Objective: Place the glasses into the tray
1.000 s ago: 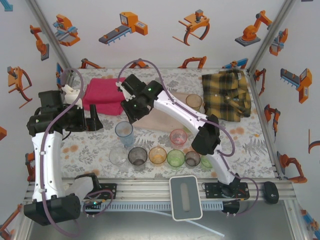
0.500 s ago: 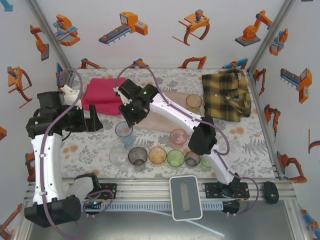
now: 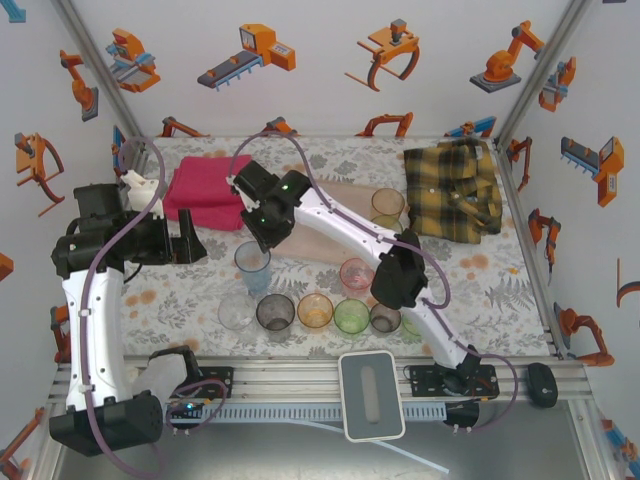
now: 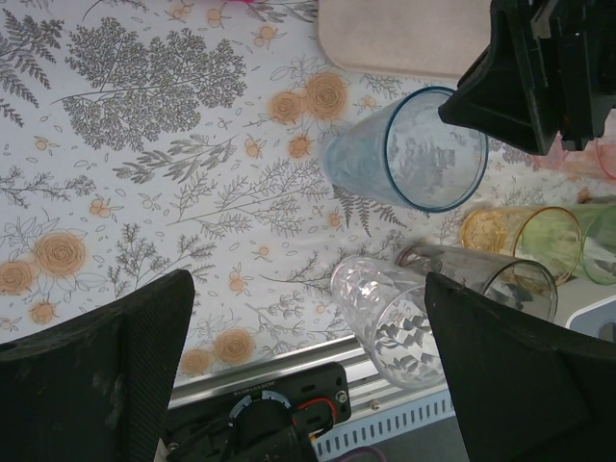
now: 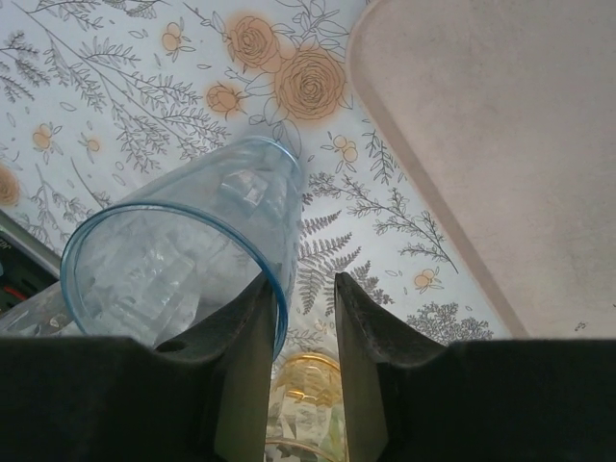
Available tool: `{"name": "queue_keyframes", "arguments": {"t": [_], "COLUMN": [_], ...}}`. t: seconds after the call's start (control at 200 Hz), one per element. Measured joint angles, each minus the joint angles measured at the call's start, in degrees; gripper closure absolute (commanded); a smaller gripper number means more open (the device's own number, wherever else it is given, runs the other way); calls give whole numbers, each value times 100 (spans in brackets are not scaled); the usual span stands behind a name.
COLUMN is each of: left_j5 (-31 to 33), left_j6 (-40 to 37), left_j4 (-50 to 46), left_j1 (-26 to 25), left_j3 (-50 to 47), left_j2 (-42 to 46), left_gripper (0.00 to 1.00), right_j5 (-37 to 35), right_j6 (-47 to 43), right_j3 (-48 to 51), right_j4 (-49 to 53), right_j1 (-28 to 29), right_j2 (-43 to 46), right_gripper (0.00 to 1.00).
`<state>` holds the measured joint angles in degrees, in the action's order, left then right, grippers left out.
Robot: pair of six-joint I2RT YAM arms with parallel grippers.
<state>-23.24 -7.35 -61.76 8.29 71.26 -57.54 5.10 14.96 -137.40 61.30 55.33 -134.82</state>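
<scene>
Floral-printed table (image 3: 170,290) inside white walls dotted with orange robot stickers. Toward the back, pale pink tray (image 3: 305,245), partly hidden under the right arm. On its right end, one amber tumbler (image 3: 387,205), upright. Flanking the tray: folded magenta towel (image 3: 205,190) to the left, plaid shirt (image 3: 452,190) to the right.

Off the tray, on the cloth: blue tumbler (image 5: 173,260), upright and empty, just beside the tray's near left corner. Pink tumbler (image 3: 356,274) close to the tray's near edge. Along the near side of the table, a tight row: clear tumbler (image 3: 237,311), smoky grey tumbler (image 3: 275,312), orange tumbler (image 3: 315,310), green tumbler (image 3: 351,316), dark tumbler (image 3: 385,317), all mouth up.

Right gripper (image 5: 300,298) down over the blue tumbler's rim. One finger inside the mouth, close against the wall, the other outside, with a sliver of cloth showing between it and the wall. Jaws narrowly apart, straddling the wall, not pinched on it.

Left gripper (image 4: 308,289) spread wide, holding nothing, hovering above the cloth to the left of the blue tumbler and apart from it.
</scene>
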Motion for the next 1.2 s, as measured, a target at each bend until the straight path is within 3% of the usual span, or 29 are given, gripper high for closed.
{"name": "queue_keyframes", "arguments": {"t": [0.12, 0.275, 0.451, 0.786, 1.011, 1.202], "left_j5": [-17, -22, -37, -39, -39, -42], "left_j6": [2, 2, 2, 2, 2, 2], "left_j4": [2, 2, 4, 2, 4, 2], "left_j1": [0, 0, 0, 0, 0, 0], "left_j3": [-46, -63, -68, -68, -68, -68], "left_j2": [26, 46, 66, 74, 96, 101], "left_gripper": [3, 3, 3, 3, 3, 3], "right_j5": [-24, -46, -136, -127, 2, -9], "right_j6": [0, 7, -2, -20, 4, 2], "right_j3": [-37, -133, -197, -328, -557, -592], "right_j4": [22, 87, 111, 149, 157, 192], "right_j1": [0, 0, 0, -85, -535, -1292], "right_j2": [-55, -111, -120, -125, -39, 411], "right_gripper": [70, 83, 91, 97, 97, 97]}}
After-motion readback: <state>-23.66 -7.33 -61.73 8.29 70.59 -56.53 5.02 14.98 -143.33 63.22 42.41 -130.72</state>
